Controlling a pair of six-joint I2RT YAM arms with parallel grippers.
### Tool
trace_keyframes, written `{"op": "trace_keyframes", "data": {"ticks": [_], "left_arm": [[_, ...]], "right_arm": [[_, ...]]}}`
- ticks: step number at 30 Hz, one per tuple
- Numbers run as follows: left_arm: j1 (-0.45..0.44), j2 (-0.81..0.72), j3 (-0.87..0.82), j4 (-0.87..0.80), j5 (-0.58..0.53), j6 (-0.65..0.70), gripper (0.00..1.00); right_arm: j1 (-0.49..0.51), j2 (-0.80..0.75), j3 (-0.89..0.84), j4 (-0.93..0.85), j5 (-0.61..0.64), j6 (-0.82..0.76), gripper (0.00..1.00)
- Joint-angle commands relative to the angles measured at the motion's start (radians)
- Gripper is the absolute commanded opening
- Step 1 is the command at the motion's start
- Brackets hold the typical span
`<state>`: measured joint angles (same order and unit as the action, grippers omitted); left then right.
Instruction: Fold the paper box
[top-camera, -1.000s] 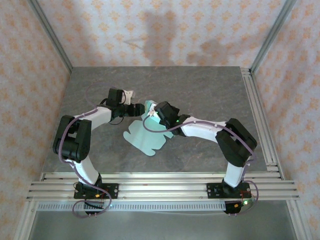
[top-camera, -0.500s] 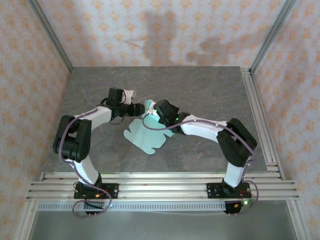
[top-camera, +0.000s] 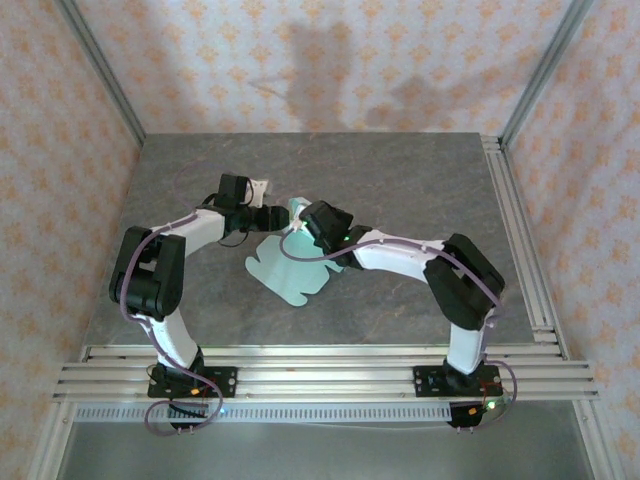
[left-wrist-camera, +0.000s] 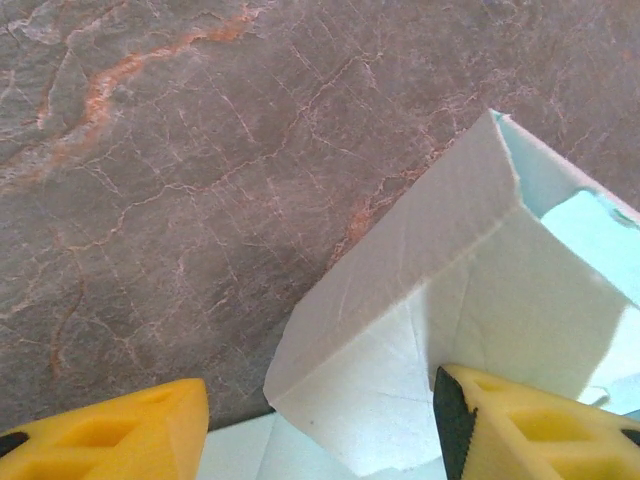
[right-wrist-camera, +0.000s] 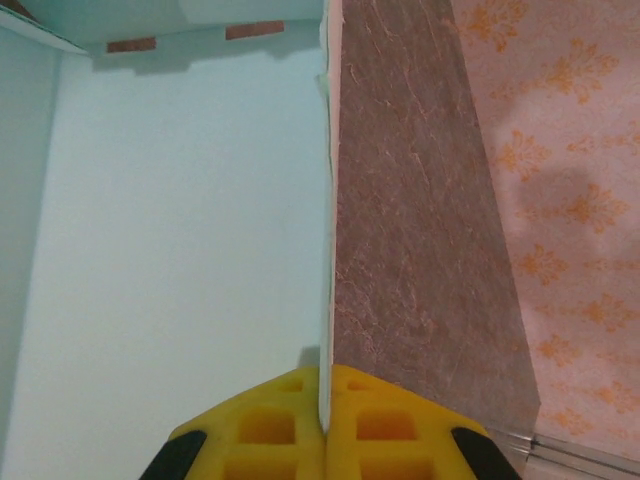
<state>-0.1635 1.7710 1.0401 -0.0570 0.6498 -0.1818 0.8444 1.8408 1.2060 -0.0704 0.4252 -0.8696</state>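
Grey marbled table (top-camera: 420, 185) | paper box (top-camera: 290, 275) edge clamped by right gripper (right-wrist-camera: 326, 388) | left gripper (left-wrist-camera: 318, 400) jaws apart, raised flap (left-wrist-camera: 430, 270) between | flap best pinched squarely along its crease.

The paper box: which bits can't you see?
- Top view: the far end of the pale mint-green card paper box is hidden beneath the left gripper and right gripper.
- Left wrist view: its raised flap is cut off by the right and bottom edges.
- Right wrist view: the pinched edge vanishes between the yellow fingers; the panel runs off the left edge.
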Motion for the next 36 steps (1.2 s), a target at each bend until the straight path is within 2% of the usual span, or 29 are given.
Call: {"op": "trace_keyframes", "data": {"ticks": [1,14,21,30,36], "left_arm": [[0.001,-0.001,0.014,0.009,-0.018,0.004,0.62],[0.002,0.002,0.012,0.01,-0.025,0.002,0.62],[0.003,-0.001,0.009,0.003,-0.047,0.003,0.61],[0.029,-0.058,-0.045,0.064,-0.125,-0.067,0.63],[0.054,-0.076,-0.072,0.102,-0.121,-0.087,0.64]], "right_arm": [[0.008,0.026,0.039,0.004,0.055,-0.035,0.0],[0.012,0.052,0.042,0.046,0.107,-0.089,0.0],[0.035,0.054,-0.003,0.209,0.177,-0.195,0.0],[0.039,0.057,-0.07,0.448,0.227,-0.406,0.0],[0.039,0.054,-0.086,0.468,0.231,-0.431,0.0]]}}
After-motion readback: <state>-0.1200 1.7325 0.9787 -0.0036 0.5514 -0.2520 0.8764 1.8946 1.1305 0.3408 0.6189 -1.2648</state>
